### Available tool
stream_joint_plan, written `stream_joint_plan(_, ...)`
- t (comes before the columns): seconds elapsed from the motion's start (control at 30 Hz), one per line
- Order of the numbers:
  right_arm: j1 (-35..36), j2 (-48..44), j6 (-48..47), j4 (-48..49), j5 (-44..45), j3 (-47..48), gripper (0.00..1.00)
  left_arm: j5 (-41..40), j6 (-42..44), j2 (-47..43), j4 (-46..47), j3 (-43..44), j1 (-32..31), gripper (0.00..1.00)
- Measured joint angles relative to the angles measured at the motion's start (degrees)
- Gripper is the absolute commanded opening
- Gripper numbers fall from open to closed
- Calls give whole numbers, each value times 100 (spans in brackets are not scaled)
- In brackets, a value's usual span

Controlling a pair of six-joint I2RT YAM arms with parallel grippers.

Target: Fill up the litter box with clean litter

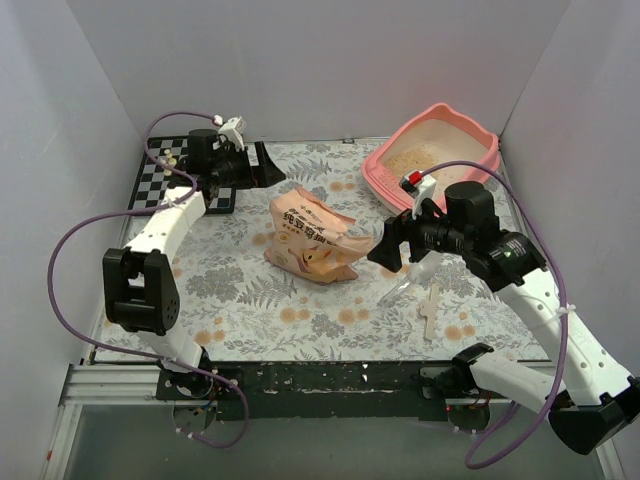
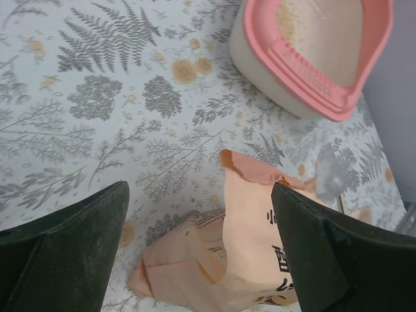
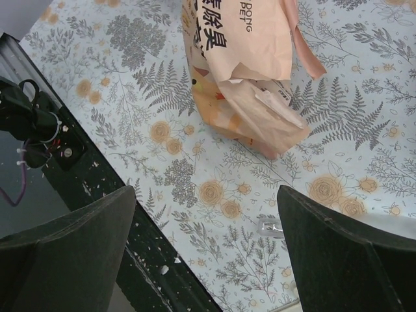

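Note:
The pink litter box (image 1: pixel 478 132) stands at the back right corner, with a thin layer of beige clean litter (image 1: pixel 415 157) on its pale floor. It also shows in the left wrist view (image 2: pixel 305 71), with the litter (image 2: pixel 292 26) inside. The orange-peach bag (image 1: pixel 310 238) lies on its side mid-table, its torn end visible in the left wrist view (image 2: pixel 253 227) and its printed body in the right wrist view (image 3: pixel 247 58). My left gripper (image 1: pixel 268 170) is open and empty, back-left of the bag. My right gripper (image 1: pixel 385 245) is open and empty, just right of the bag.
A clear plastic scoop (image 1: pixel 405 285) lies on the floral cloth below my right gripper; part of it shows in the right wrist view (image 3: pixel 273 225). A pale strip (image 1: pixel 430 305) lies nearby. A chessboard (image 1: pixel 165 180) sits back left. White walls enclose the table; a black rail (image 1: pixel 330 375) edges the front.

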Motion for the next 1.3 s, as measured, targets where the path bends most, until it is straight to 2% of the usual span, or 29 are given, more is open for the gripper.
stream_joint_plan(0.13,9,-20,7,-28,-22,-11,98,990,-37,343,376,0,66,91)
stream_joint_plan(0.3,9,-57,90,-55,-52,-76,98,1596,-61,695,492,22,39,91)
stream_joint_plan(0.6,11,-195,142,-33,-85,-273,98,2011,-98,1093,328,247,17,88)
stream_joint_plan(0.77,11,-195,240,48,-118,-448,98,2356,-33,1093,310,249,-162,81)
stream_joint_plan(0.8,11,-195,260,57,-118,-468,98,2450,-7,1093,308,249,-227,76)
stream_joint_plan(0.87,11,-199,284,74,-114,-501,98,2608,26,1093,297,249,-328,61)
stream_joint_plan(1.0,11,-199,315,81,-111,-527,98,2859,109,1097,282,249,-483,7)
stream_joint_plan(1.03,11,-199,326,81,-109,-527,98,2909,140,1099,284,249,-492,0)
stream_joint_plan(1.2,11,-160,315,66,-83,-501,98,3051,229,1071,389,181,-463,0)
stream_joint_plan(1.3,15,52,221,55,-44,-310,98,2957,96,730,986,-431,-439,0)
